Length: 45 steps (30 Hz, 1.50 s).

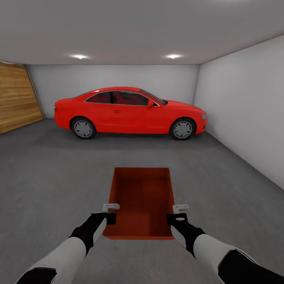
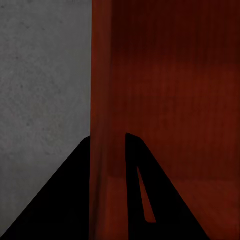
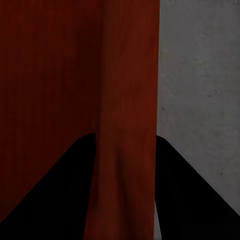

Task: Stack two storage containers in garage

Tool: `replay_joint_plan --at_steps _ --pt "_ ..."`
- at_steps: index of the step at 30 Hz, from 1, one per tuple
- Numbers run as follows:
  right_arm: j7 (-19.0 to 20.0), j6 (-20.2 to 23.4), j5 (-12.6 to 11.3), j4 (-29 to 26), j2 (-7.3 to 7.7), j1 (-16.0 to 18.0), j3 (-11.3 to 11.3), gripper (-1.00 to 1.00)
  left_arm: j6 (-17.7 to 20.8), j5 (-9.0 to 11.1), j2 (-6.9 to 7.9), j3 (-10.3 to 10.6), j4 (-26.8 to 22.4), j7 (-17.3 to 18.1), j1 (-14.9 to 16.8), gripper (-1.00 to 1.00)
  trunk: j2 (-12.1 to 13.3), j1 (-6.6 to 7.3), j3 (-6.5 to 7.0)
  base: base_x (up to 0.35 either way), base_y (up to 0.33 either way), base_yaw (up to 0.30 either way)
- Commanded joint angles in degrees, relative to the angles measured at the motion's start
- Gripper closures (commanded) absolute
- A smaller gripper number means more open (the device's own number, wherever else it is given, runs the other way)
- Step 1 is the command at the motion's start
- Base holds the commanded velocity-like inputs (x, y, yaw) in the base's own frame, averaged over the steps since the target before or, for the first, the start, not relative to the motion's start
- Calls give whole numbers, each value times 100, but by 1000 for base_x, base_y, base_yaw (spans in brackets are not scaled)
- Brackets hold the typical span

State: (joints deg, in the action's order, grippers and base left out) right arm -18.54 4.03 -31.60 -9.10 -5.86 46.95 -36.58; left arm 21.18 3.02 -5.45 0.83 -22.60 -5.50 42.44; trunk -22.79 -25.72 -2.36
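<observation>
Now both grippers clench one orange-red storage container (image 1: 142, 201) above the grey concrete floor (image 1: 47, 177): left gripper (image 1: 110, 213) on its left wall, right gripper (image 1: 179, 213) on its right, facing a red car (image 1: 130, 112).

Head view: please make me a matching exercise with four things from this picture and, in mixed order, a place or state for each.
Things:
1. storage container
2. red car
3. wooden door
4. left gripper

Places or states:
A. at the left wall
B. parked by the far wall
C. on the container's left wall
D. held between both grippers

Pairs: 1-D, 2-B, 3-A, 4-C
</observation>
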Motion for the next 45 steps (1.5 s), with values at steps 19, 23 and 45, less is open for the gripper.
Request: replay_joint_plan --at_steps 19,23,45 --pt "-62 36 180 -22 -3 8 124 100 44 -82 -17 -92 18 -55 1 100 -13 -7 -12 320 0 0" --pt "-62 36 178 -22 -1 8 124 100 44 -82 -17 -92 19 -52 1 100 -13 -7 -12 320 0 0" --pt "-69 36 180 -22 -3 8 124 100 44 -82 -17 -92 19 -51 1 100 -13 -7 -12 320 0 -203"
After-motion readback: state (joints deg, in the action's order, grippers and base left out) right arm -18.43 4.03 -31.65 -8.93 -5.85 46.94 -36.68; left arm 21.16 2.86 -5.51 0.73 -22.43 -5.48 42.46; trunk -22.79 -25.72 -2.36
